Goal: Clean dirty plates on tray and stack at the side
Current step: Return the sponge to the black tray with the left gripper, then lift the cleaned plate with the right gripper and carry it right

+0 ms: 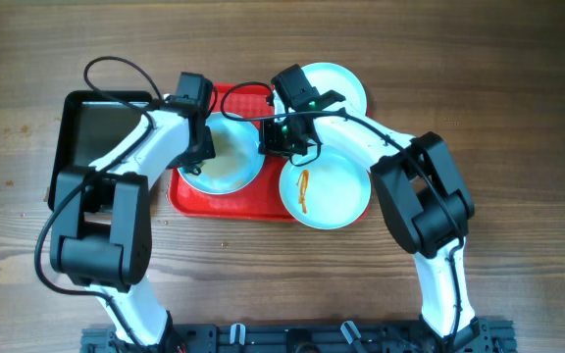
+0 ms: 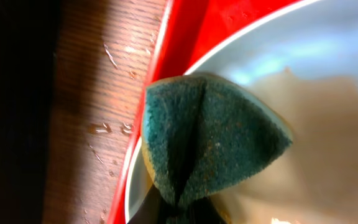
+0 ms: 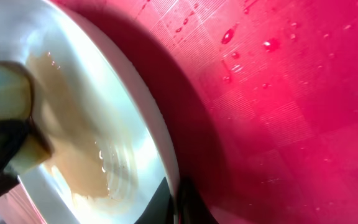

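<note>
The smeared plate [image 1: 233, 165] is round and pale mint-white, and a thin, wet brown film covers most of its bowl. It lies on the left half of the red tray [image 1: 226, 203], which sits near the middle of the wooden surface [image 1: 518, 98], a little toward its far edge. The left tool [image 1: 201, 147] is pinching a folded sponge [image 2: 210, 143], green scouring side out with a yellow layer beneath. The sponge is pressed onto the plate just inside the rim on the plate's left side. At the opposite rim, the right tool [image 3: 178, 202] has its jaws pressed together on the plate's edge, pinching it. Water drops bead on the tray floor beside it.

2 more plates lie to the right. The streaked plate [image 1: 339, 196], nearer the robot, carries 1 orange line of sauce [image 1: 303, 189] and overhangs the tray's right rim. The third plate [image 1: 343, 86] lies at the tray's far right corner, partly under the right arm, and the part that shows looks clean. A glossy black tray [image 1: 96, 127] lies just left of the red one.
</note>
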Controlling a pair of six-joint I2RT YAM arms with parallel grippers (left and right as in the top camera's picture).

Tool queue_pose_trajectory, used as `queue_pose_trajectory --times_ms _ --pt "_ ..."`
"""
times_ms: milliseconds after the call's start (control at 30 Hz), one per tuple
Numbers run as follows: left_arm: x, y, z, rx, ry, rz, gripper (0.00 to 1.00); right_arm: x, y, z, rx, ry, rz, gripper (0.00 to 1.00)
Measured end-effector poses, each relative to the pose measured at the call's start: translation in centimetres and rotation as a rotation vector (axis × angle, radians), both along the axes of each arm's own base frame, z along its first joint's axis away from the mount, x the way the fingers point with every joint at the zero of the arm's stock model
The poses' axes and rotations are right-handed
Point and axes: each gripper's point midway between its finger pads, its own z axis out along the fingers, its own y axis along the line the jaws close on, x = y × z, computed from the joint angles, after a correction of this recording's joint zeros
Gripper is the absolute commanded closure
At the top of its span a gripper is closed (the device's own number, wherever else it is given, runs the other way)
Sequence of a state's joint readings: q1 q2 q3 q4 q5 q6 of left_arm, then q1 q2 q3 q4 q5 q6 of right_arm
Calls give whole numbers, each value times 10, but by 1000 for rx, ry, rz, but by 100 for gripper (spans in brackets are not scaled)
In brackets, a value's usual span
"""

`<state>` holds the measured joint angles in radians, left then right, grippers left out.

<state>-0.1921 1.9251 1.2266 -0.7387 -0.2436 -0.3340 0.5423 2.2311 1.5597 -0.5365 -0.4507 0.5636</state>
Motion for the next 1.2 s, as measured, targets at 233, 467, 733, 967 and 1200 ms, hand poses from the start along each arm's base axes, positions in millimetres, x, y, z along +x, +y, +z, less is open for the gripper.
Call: queue_pose_trajectory --times_ms 233,467,733,967,1200 --pt "21 -13 93 -161 -108 16 96 7 -10 -1 -11 -4 -25 96" --pt "17 27 120 -167 -152 117 96 11 -5 4 15 -18 -24 62" --pt "16 50 120 -170 -157 180 96 5 5 -2 -23 -34 -19 96" --pt "16 53 120 -180 -158 188 96 -2 -8 0 -139 -39 -12 96" --pt "14 76 119 -279 -164 269 96 24 -51 58 -355 -304 -1 96"
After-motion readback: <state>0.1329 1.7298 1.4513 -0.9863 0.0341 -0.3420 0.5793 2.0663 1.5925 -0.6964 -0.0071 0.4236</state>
